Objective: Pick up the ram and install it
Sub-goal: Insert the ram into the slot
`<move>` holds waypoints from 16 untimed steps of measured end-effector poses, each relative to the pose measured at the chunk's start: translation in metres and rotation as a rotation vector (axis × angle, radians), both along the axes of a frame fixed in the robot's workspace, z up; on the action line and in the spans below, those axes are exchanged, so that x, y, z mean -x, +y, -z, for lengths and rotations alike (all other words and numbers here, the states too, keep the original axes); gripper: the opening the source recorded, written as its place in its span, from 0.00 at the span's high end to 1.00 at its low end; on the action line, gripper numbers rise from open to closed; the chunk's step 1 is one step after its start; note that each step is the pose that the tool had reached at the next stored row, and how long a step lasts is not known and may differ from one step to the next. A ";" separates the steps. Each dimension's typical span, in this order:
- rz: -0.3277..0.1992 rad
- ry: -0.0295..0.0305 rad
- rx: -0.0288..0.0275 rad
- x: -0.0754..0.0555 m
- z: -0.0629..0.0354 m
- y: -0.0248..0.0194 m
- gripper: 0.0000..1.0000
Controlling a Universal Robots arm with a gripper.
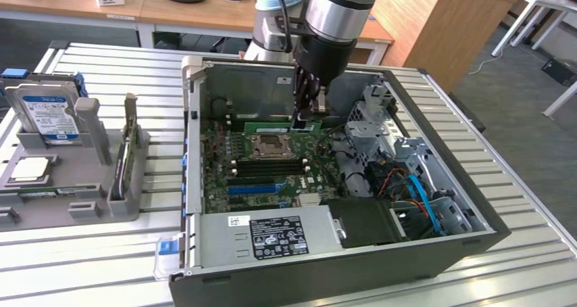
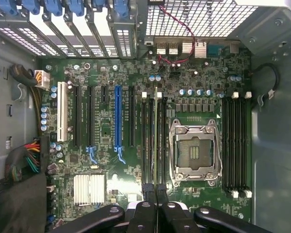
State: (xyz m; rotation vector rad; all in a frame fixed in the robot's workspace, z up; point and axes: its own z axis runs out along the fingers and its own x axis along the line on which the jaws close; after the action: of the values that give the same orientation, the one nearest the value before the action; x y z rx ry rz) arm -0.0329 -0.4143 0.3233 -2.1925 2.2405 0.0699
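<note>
Gripper (image 1: pixel 304 120) pinched narrow on the ram (image 1: pixel 270 126), deep in the case (image 1: pixel 193 124), stick poised over the slots (image 2: pixel 146 141) on the socket's (image 1: pixel 270 145) near side. Best kept upright, edge square along one slot, then pressed straight down, evenly.

**Metal, Plastic and Green Board**

The ram (image 1: pixel 270 126) is green circuit board with a slight sheen, as is the motherboard (image 1: pixel 261 178). The gripper (image 1: pixel 302 123) looks matt black. The computer case (image 1: pixel 261 84) is dull grey sheet metal, and the heatsink (image 2: pixel 89 188) is bright ribbed metal. The slatted table (image 1: pixel 509 182) looks like brushed metal, the holder (image 1: pixel 90 185) on the left matt grey plastic, and the far desk (image 1: pixel 216 13) smooth wood.
</note>
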 end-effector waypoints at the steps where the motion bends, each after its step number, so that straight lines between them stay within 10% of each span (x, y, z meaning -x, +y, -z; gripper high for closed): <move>1: 0.000 0.0000 0.0000 0.000 0.0008 0.0000 0.88; 16: 0.000 0.0001 0.0000 0.000 0.0136 0.0000 0.88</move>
State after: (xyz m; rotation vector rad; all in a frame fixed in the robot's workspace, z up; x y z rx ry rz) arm -0.0330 -0.4143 0.3097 -2.1926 2.2405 0.0700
